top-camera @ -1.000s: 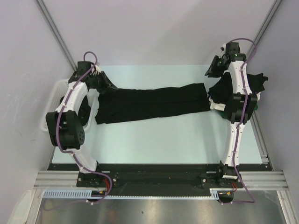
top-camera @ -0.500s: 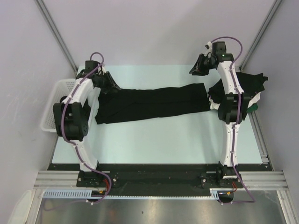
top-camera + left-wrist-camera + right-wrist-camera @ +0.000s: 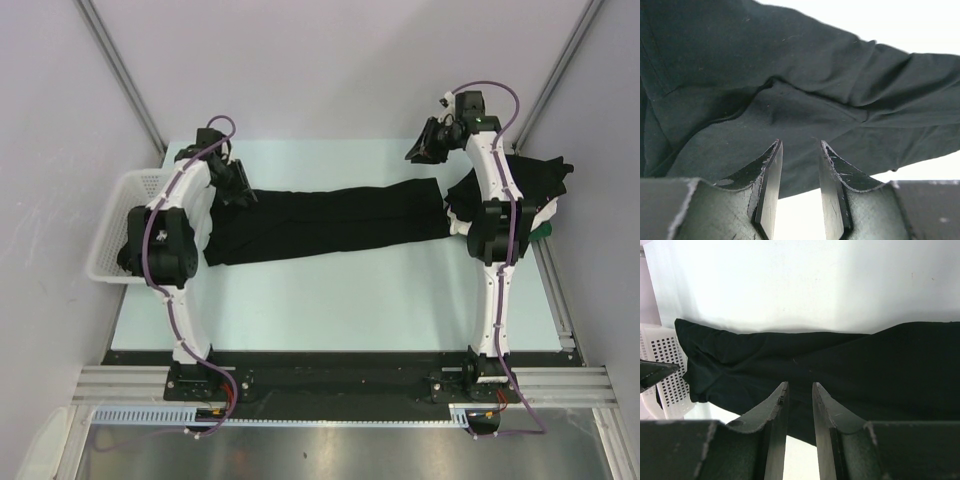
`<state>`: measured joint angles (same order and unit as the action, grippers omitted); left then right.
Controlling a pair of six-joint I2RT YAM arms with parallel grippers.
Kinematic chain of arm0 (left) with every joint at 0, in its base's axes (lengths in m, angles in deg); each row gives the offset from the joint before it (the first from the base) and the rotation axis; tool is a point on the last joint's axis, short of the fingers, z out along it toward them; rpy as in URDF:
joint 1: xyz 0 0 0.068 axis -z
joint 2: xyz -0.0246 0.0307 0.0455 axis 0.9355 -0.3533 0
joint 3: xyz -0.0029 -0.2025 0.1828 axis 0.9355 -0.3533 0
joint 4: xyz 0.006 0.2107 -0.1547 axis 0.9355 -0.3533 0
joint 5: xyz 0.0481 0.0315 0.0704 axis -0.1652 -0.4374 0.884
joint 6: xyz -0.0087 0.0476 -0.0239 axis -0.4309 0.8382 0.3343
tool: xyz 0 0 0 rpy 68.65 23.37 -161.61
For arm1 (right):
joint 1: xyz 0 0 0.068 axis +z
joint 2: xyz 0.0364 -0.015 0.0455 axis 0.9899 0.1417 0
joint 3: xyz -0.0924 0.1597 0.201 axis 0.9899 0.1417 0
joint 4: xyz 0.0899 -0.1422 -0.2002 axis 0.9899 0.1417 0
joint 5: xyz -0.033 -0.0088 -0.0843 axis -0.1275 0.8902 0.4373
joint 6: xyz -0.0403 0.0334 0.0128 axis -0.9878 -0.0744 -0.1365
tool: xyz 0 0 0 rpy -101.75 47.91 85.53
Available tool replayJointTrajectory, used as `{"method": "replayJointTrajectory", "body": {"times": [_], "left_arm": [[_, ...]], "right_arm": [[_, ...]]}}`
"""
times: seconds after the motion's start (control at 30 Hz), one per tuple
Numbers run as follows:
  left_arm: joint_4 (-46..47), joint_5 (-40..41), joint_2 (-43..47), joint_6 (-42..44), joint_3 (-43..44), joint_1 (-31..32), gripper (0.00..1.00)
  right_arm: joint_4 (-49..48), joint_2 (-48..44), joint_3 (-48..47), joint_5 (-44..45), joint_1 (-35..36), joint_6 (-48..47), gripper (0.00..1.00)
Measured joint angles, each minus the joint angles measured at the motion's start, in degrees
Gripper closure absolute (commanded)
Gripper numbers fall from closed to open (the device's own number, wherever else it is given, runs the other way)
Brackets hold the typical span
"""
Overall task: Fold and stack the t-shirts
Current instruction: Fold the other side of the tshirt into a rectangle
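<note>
Jaws on our left gripper [image 3: 799, 146] and right gripper [image 3: 799, 385] are both standing narrowly parted, gripping nothing; cloth is showing only beyond the tips. We are looking at a long black shirt [image 3: 330, 220] lying flat on the table [image 3: 350, 300]. One end is lying just beside the basket [image 3: 667, 365], and the other is ending well away from it, near a dark pile of shirts [image 3: 548, 185] on the side farthest from the basket. We are judging the cloth to be light, limp and apt to bunch or drag, so we are favouring a pinch at corners or hems, both ends together. Our left arm is bending sharply, elbow hanging over the basket, gripper sitting low over the shirt end next to it. Our right arm is reaching upward, its gripper hovering above the end far from the basket and pointing back toward it.
</note>
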<state>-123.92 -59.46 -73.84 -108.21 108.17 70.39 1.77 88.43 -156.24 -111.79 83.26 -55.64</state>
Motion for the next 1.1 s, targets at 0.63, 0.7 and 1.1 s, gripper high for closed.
{"method": "replayJointTrajectory", "body": {"times": [0.63, 0.7, 1.1], "left_arm": [[-0.1, 4.2, -6.7, 2.8, 3.5, 0.4, 0.6], [-0.1, 4.3, -7.9, 3.4, 4.6, 0.6, 0.6], [-0.8, 4.4, -12.2, 5.5, 9.8, 1.0, 0.59]], "right_arm": [[0.1, -0.8, 1.9, -0.4, -0.1, -0.2, 0.71], [0.1, -0.8, 1.9, -0.4, -0.1, -0.3, 0.71], [0.3, -0.8, 2.3, -0.4, 0.0, -1.1, 0.71]]}}
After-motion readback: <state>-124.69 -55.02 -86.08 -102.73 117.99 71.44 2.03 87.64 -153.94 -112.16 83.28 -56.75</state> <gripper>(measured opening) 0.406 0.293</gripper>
